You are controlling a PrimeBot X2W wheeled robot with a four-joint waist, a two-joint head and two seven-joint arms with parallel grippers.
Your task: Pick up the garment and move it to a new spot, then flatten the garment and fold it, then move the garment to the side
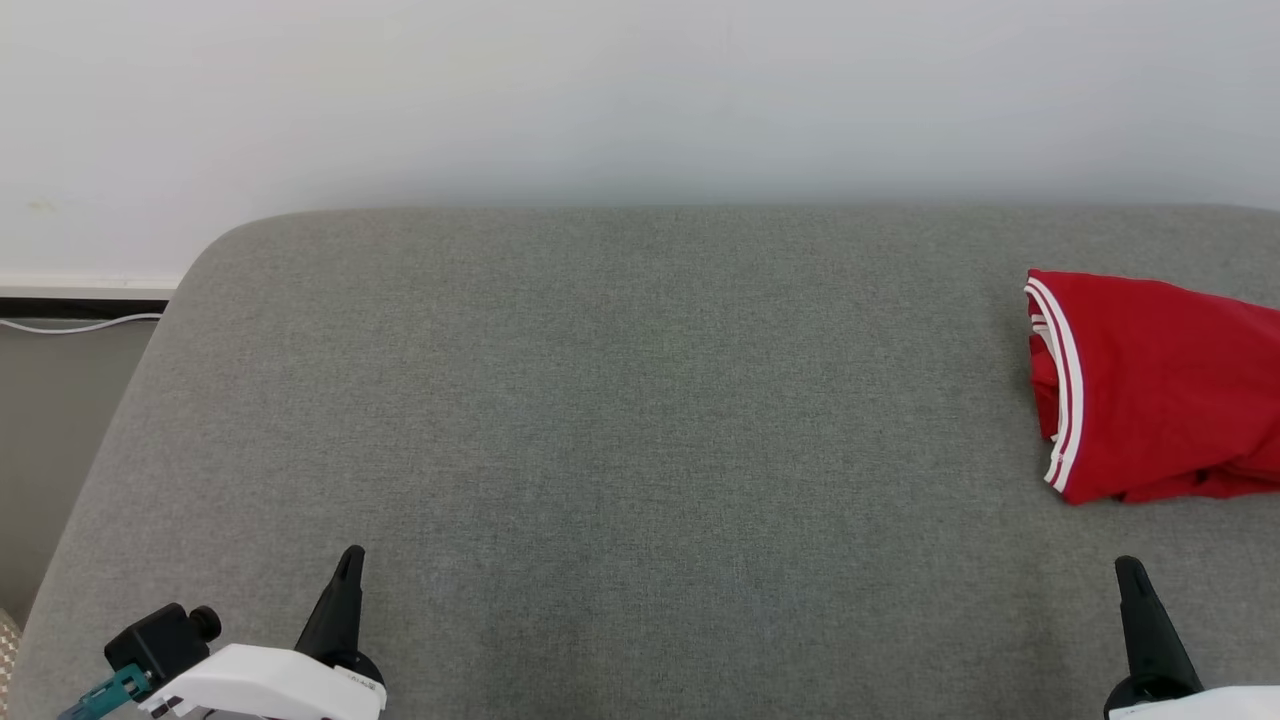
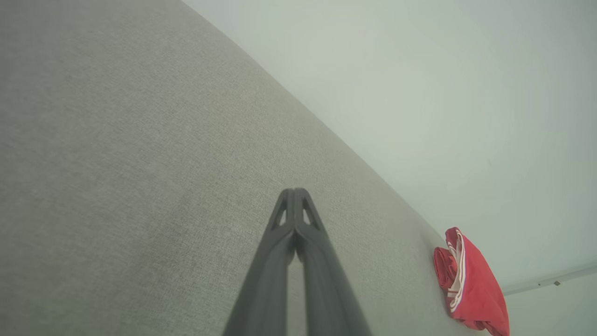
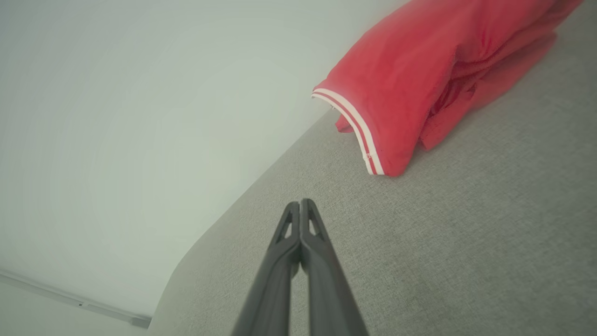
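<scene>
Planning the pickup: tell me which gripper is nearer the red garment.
Right. The right gripper sits just short of the near edge of the red garment, not touching; the left gripper is far to its left across the grey surface.

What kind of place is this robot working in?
Likely an indoor room, perhaps a bedroom: a grey upholstered surface against a plain white wall, a red garment lying on it.
</scene>
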